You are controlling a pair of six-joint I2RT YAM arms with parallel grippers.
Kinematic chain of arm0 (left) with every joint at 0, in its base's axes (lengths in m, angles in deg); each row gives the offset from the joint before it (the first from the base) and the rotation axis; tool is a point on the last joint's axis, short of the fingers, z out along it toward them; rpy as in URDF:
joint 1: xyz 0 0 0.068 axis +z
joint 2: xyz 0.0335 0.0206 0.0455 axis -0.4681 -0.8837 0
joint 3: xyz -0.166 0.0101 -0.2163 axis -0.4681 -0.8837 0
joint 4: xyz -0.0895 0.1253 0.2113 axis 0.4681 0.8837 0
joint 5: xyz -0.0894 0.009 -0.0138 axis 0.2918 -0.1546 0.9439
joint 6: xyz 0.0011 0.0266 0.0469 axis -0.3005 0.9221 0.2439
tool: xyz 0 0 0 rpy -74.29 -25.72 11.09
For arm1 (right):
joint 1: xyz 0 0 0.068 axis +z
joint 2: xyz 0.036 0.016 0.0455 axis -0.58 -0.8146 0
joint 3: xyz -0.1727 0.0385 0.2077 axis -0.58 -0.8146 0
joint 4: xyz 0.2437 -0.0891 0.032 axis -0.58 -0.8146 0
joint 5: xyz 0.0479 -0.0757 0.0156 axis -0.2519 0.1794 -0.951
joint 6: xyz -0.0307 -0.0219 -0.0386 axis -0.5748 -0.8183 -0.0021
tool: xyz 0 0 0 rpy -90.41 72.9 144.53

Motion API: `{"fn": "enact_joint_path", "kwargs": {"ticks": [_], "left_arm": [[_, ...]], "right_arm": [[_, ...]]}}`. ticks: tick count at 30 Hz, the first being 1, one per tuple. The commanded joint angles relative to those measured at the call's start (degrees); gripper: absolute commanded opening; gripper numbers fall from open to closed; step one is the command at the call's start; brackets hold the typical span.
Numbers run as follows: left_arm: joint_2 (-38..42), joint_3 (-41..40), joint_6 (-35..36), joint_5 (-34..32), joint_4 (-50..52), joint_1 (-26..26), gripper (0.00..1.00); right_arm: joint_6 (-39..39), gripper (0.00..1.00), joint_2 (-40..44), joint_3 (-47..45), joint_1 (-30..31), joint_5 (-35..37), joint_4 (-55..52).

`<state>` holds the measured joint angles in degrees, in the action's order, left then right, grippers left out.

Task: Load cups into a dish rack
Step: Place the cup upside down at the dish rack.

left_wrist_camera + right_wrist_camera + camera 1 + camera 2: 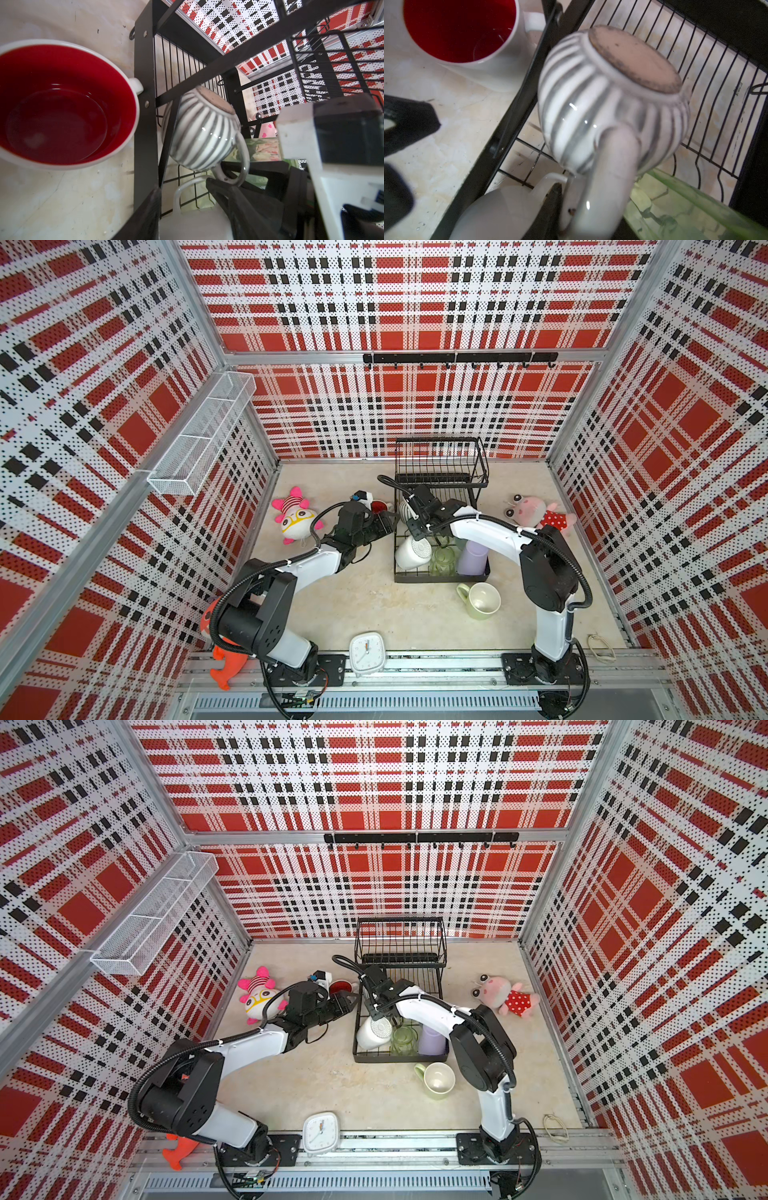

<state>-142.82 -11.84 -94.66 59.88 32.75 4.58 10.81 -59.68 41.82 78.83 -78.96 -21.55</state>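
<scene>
Dish rack (440, 578) was placed under right gripper (415, 532). Lower tier was loaded with white mug (411, 551), green glass (442, 560) and lavender tumbler (473, 558), all behind gripper, toward arm base. Ribbed mug (591, 99) was turned bottom-up at gripper tips inside rack, probably for draining. Whether its handle was clamped or freed could not be told. Left gripper (384, 523) was spread, empty. Red-inside mug (62, 104) was seen just beside it, outside rack.

Ribbed mug (591, 108) base-up in rack (143, 124)
</scene>
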Motion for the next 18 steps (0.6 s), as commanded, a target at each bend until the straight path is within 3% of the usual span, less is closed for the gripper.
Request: {"fn": "enact_joint_path", "kwargs": {"ticks": [1,10,13,18], "left_arm": [[-0.8,1.03,0.41,-0.36,-1.23,-0.31,0.56],[-0.82,1.16,0.38,0.15,-1.58,0.02,0.56],[-0.71,1.26,0.39,0.26,-1.58,0.22,0.56],[-0.52,1.2,0.39,0.26,-1.65,0.39,0.57]], "right_arm": [[0.23,0.31,-1.35,-0.43,1.1,-3.1,-0.36],[2.57,0.33,-0.52,-0.03,1.19,-2.71,-0.38],[4.13,0.4,0.16,0.06,1.19,-2.4,-0.32],[5.8,0.41,2.42,-2.1,1.78,-2.18,3.16]]}}
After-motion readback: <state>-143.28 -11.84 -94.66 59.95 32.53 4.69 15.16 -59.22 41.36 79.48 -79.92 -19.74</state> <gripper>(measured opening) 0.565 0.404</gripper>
